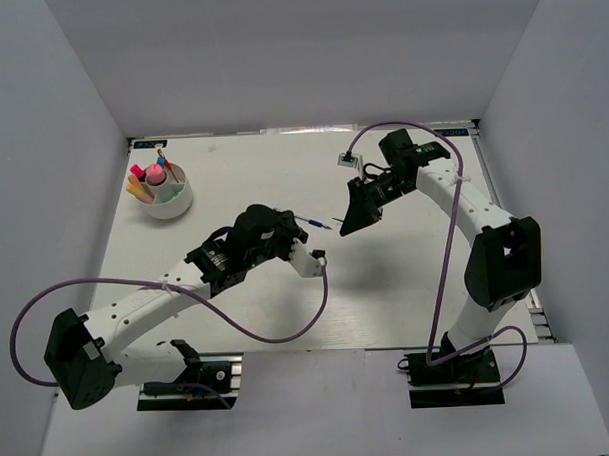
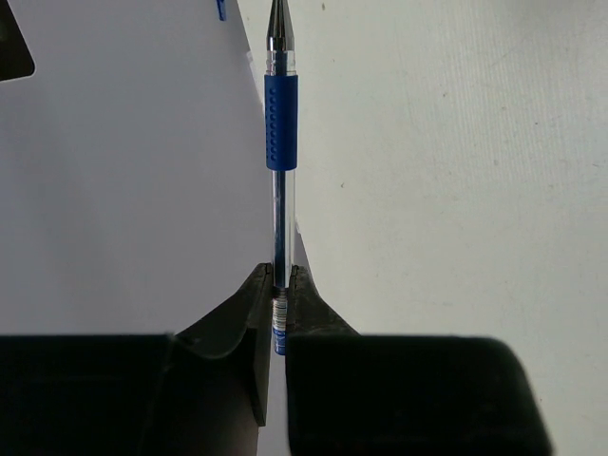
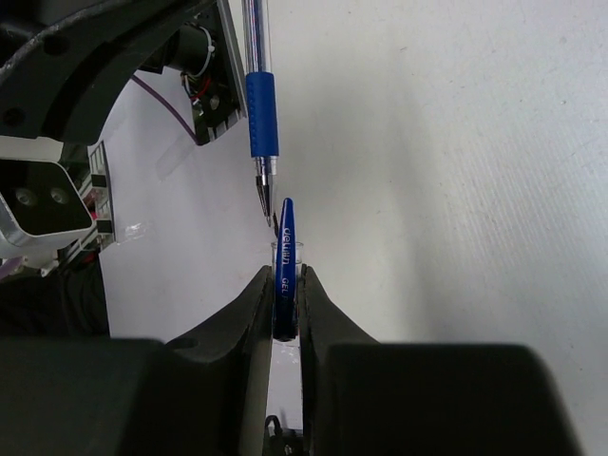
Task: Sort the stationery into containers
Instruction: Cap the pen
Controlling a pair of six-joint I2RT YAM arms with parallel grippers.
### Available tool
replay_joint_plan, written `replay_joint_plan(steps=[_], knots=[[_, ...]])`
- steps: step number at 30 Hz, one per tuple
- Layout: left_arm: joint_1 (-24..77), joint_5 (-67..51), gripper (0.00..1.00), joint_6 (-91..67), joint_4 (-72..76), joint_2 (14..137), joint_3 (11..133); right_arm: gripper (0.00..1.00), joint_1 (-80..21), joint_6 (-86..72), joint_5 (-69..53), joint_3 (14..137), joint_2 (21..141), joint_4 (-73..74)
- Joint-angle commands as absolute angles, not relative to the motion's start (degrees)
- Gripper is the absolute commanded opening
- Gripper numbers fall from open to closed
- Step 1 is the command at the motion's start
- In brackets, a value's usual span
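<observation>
My left gripper (image 1: 290, 226) is shut on the back end of a thin blue pen (image 1: 314, 224) with a clear barrel and blue grip. The pen (image 2: 280, 123) sticks straight out past the fingertips, bare tip forward. My right gripper (image 1: 346, 226) is shut on the pen's cap (image 3: 285, 255), clear with a blue clip. In the right wrist view the pen (image 3: 259, 114) points its tip at the cap's mouth, a short gap apart. The round white bowl (image 1: 176, 205) stands at the far left and holds a pink round-topped stick (image 1: 155, 174), an orange marker (image 1: 138, 191) and other pieces.
Both grippers meet above the middle of the white table (image 1: 406, 274). White walls enclose the left, back and right. A purple cable (image 1: 278, 334) loops from the left arm; another (image 1: 448, 273) runs along the right arm.
</observation>
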State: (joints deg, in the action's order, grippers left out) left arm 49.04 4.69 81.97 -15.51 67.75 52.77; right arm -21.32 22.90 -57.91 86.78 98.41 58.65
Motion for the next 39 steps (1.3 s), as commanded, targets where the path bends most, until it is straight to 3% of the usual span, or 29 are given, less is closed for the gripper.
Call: replay_joint_plan(steps=[1,39], knots=[[49.75,6.59,0.00,79.46,-17.84,66.36,53.35,0.00,-21.18,24.79,-58.36,86.93,95.98,58.71],[49.75,4.83,0.00,76.64,-18.54,67.06,56.16,0.00,-24.00,22.94,-58.71,87.27,97.03,57.83]])
